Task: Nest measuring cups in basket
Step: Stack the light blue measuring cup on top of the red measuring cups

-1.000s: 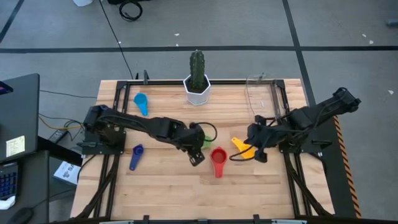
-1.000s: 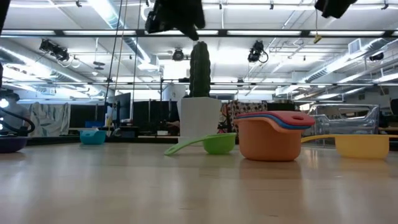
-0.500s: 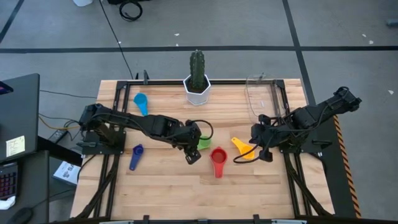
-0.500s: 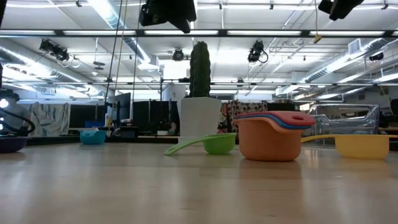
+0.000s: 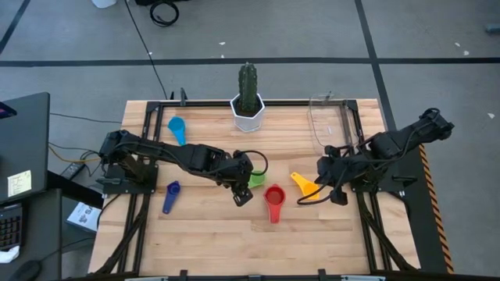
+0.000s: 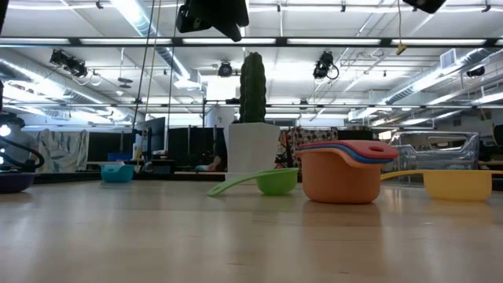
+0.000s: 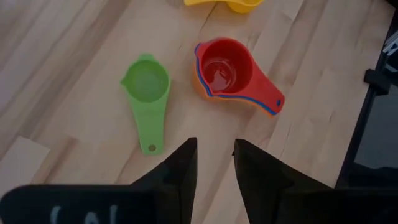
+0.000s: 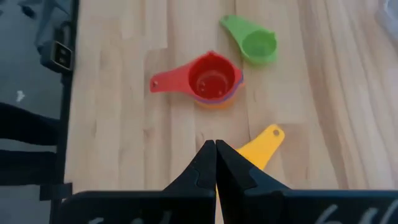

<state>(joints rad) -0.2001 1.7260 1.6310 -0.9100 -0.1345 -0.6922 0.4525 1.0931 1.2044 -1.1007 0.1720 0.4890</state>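
Observation:
A nested stack with the red cup (image 5: pixel 273 197) on top, over blue and orange (image 6: pixel 339 177), stands on the table near its middle. The green cup (image 5: pixel 255 179), yellow cup (image 5: pixel 305 186), purple cup (image 5: pixel 170 195) and light blue cup (image 5: pixel 176 127) lie apart on the wood. The clear basket (image 5: pixel 328 125) stands at the far right. My left gripper (image 5: pixel 242 195) hovers open beside the green cup (image 7: pixel 148 87) and the stack (image 7: pixel 227 71). My right gripper (image 5: pixel 336 195) is shut (image 8: pixel 216 149), raised just right of the yellow cup's handle (image 8: pixel 264 146).
A white pot with a green cactus (image 5: pixel 248 94) stands at the far edge, middle. Black frame rails run along the table's left and right sides (image 5: pixel 355 133). Bare wood lies along the near half of the table (image 5: pixel 234 242).
My left gripper has risen a little and shifted slightly toward the table's left edge. My right gripper has drawn back from the yellow cup toward the right edge and moved up. None of the cups has moved.

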